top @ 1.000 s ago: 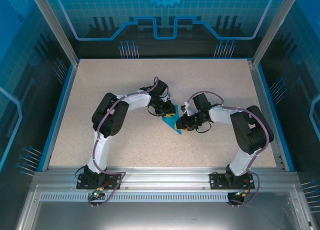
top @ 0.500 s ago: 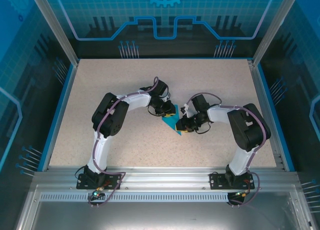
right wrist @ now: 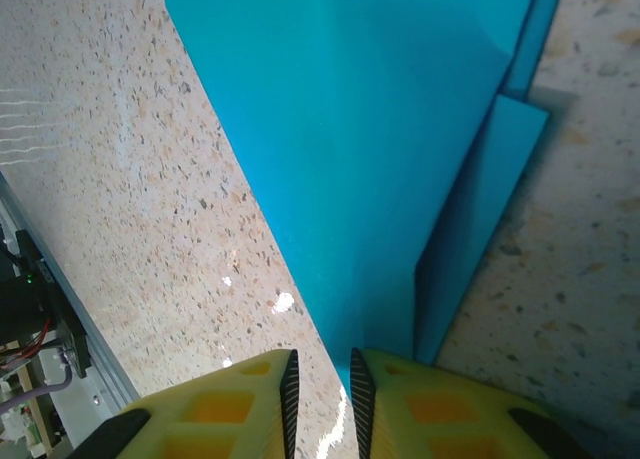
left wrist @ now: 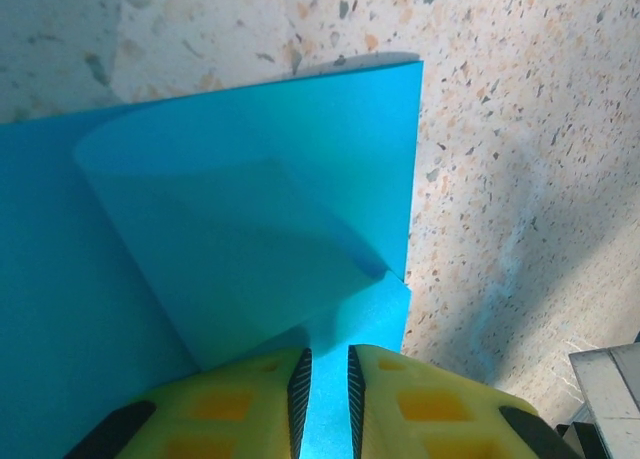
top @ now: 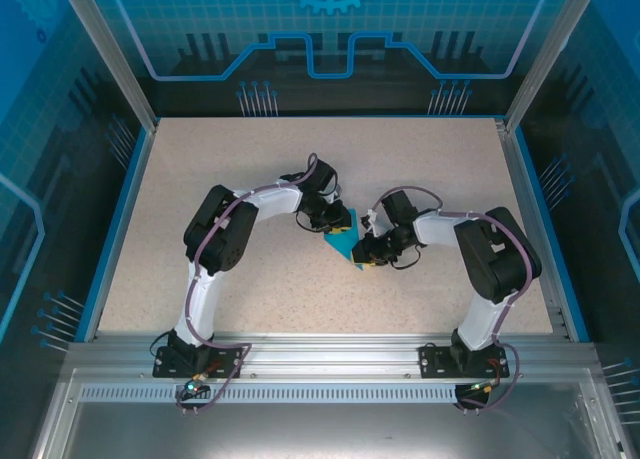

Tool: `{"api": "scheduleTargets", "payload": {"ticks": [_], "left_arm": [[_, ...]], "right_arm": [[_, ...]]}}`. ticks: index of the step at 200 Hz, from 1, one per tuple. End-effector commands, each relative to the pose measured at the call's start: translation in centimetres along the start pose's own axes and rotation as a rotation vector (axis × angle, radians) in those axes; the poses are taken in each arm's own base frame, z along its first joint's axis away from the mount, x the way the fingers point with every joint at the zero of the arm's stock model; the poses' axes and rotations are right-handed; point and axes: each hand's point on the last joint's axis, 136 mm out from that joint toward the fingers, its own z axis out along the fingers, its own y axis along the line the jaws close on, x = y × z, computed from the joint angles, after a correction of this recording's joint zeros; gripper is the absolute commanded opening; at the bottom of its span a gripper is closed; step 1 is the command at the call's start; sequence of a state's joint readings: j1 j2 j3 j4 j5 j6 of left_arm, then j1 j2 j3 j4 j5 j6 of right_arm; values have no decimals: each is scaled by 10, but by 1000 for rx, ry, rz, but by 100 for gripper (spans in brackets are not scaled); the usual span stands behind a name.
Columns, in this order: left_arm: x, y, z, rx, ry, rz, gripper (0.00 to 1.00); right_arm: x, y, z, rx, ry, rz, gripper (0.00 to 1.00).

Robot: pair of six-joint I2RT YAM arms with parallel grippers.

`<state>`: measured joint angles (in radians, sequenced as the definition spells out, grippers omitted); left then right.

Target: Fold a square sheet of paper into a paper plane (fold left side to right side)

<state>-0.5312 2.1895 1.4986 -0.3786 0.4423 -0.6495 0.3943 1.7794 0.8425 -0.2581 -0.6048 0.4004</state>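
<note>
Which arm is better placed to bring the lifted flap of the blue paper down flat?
Left. The left end effector has the curled flap of the blue paper running into its jaws; the right end effector sits at the narrow tip, likely steadying it.

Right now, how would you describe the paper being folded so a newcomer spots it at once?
Look to the middle of the speckled beige tabletop, where the left gripper and right gripper nearly meet. Between them lies the cyan-blue paper, folded into a wedge pointing toward the arms' bases. Its thin, bright colour sets it apart from the dark grippers and pale table.
</note>
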Motion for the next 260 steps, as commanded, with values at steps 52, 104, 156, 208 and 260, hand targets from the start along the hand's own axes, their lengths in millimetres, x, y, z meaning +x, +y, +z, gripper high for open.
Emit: {"api": "scheduleTargets", "payload": {"ticks": [52,104,156,208,260], "left_arm": [[25,48,21,-165,69,-70,23],[26,49,23,-168,73,-73,23],[28,43,23,-157,76,-65,23],[27,41,23,-155,73,-62,23],[27,39,22,-152,72,-58,23]], "right_arm": [[85,-31,-1,112,210,148,19],[91,-26,-14,103,230,145,17],[50,25,-44,-31,65,29,17],[-7,38,-48,-29,-112,-11,17],[-23,8,-11,43,-92,41,16]]}}
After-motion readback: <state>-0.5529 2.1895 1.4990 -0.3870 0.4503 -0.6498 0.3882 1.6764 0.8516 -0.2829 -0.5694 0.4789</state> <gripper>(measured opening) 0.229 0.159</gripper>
